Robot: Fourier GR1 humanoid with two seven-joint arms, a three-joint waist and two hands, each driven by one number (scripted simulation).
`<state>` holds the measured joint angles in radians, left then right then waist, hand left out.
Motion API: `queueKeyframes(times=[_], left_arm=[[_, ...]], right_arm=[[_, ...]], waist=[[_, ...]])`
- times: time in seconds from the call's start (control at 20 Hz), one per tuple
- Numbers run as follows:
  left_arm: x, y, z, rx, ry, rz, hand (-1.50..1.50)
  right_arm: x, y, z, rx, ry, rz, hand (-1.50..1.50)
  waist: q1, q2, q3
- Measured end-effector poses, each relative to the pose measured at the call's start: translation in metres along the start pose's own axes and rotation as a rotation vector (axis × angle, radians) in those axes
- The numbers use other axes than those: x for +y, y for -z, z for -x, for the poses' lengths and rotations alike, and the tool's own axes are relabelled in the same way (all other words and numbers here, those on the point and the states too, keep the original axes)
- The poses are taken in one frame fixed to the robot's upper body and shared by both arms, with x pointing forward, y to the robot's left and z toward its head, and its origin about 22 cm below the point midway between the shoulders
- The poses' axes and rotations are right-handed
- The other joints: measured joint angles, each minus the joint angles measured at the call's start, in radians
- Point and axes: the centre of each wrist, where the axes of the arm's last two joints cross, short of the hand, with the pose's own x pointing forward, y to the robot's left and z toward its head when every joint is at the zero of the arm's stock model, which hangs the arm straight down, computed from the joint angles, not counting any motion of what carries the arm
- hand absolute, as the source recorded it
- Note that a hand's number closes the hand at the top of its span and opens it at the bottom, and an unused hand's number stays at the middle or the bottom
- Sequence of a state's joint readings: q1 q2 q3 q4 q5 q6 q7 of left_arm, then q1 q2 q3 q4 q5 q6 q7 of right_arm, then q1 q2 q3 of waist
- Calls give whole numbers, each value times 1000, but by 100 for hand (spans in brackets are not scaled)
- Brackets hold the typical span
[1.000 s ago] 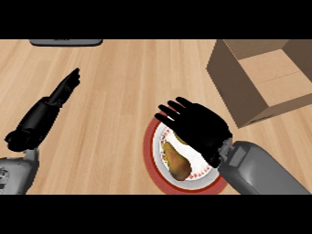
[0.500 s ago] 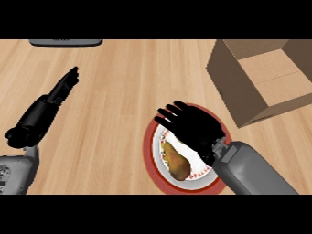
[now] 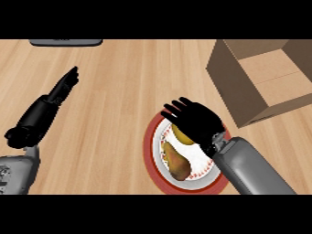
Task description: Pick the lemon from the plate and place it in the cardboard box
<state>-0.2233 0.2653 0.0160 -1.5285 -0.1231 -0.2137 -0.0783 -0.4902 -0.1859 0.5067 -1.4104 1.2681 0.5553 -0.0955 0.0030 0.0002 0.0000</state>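
Right forearm: grey, comes in from the lower right edge and slants up to the left across the plate's right side
Plate (image 3: pixel 159 170): one, round with a red rim and a white centre, on the wooden counter (image 3: pixel 124 100) near the lower edge
Brown item (image 3: pixel 177 164): one, oblong and brownish, lies on the plate's white centre, nearer the lower edge than the lemon; what it is cannot be told
Lemon (image 3: pixel 180 134): one, yellowish, lies on the plate's upper half just above the brown item; only its left part shows, the rest hidden under the right hand
Right hand (image 3: pixel 197 122): black, palm down directly over the lemon, fingers spread and reaching past the plate's upper rim toward the upper left; fingers look relaxed rather than curled round the fruit; whether the palm touches the lemon cannot be told
Left hand (image 3: pixel 62 87): black, well apart to the left of the plate, fingers straight and held together pointing up and right, holding nothing; its grey forearm enters at the lower left corner
Cardboard box (image 3: pixel 234 87): one, open-topped, brown, at the upper right, beyond and to the right of the plate, apart from the right hand
Dark grey object (image 3: pixel 66 42): one, flat, at the far edge on the upper left, cut off by the view
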Motion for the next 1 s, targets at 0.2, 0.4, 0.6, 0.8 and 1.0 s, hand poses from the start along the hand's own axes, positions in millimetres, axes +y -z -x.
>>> queueKeyframes(times=[0.2, 0.4, 0.6, 0.8, 1.0], left_arm=[[-7, -4, 7, 2, -3, 3, 0], [-5, -3, -1, -10, -1, 0, 0], [-1, 1, 1, -11, -2, 0, 0], [-5, -1, 2, -2, -4, 6, 0], [-2, -4, 1, 15, -6, -4, 0]], right_arm=[[8, 10, -3, -10, 12, -13, 150], [16, 11, 4, -83, -11, 6, 150], [19, 19, 2, -139, -42, 85, 150], [27, 13, -2, -193, -67, 154, 150], [46, -17, 9, -443, -67, 155, 150]], waist=[[0, 0, 0], [2, -1, 0], [2, -2, -1], [-2, -4, -1], [-14, -10, -1]])
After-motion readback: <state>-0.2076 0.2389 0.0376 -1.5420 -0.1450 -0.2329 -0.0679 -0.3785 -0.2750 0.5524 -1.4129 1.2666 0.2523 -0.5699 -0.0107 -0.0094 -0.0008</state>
